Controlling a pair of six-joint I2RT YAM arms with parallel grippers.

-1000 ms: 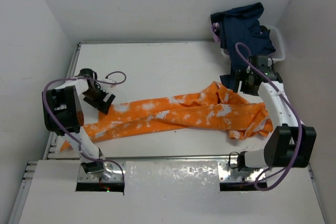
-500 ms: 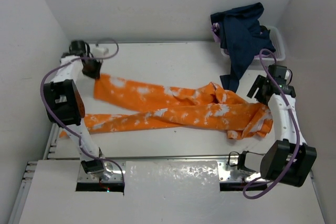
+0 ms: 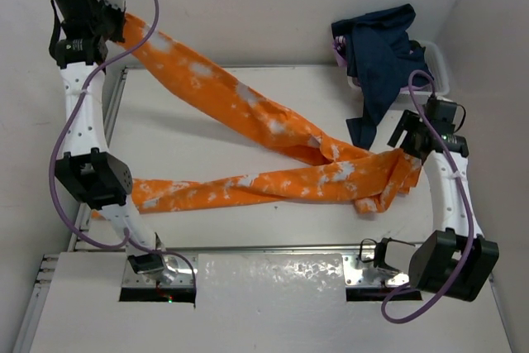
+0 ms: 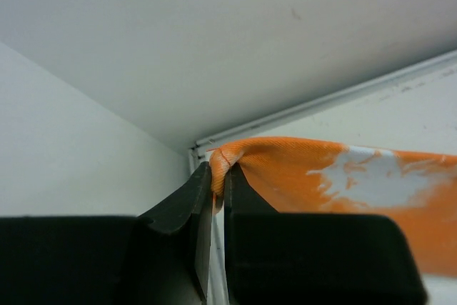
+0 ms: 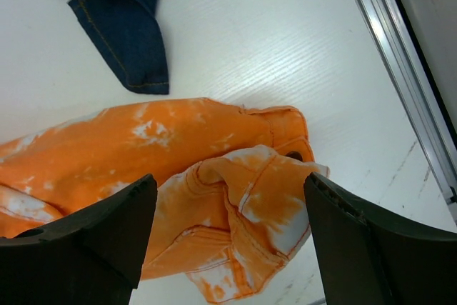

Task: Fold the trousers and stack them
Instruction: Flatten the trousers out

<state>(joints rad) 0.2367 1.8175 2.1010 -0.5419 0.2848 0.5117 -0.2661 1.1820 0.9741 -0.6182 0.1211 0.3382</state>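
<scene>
Progress looked slight: no fold was visible in the trousers (image 3: 248, 109) and nothing had been stacked, so I judged the task to be at its opening stage, with the garment being pulled out straight.

The left jaws were closed tight on the hem of 1 leg, a small ridge of orange cloth pinched between them in the left wrist view. They hung high above the tabletop (image 3: 207, 146), near the far left corner. From them the raised leg (image 3: 198, 68) ran taut through the air, slanting down and away toward the right jaws.

The right jaws stood wide open and held nothing. Directly beneath them lay the waistband (image 5: 243, 198), bunched and partly turned over on itself, resting on the tabletop. The second leg (image 3: 240, 188) lay flat, stretching from below the right jaws back toward the left arm's side, nearer the arm bases than the raised leg.

Beyond the right jaws, a dark blue garment (image 3: 380, 47) draped out of a white basket (image 3: 442, 68), its cuff lying just past the orange waist without clearly touching it.

What remained, as I judged it, was nearly everything: laying both legs together, smoothing the crumpled waist, making the folds, and placing the result on a stack.
</scene>
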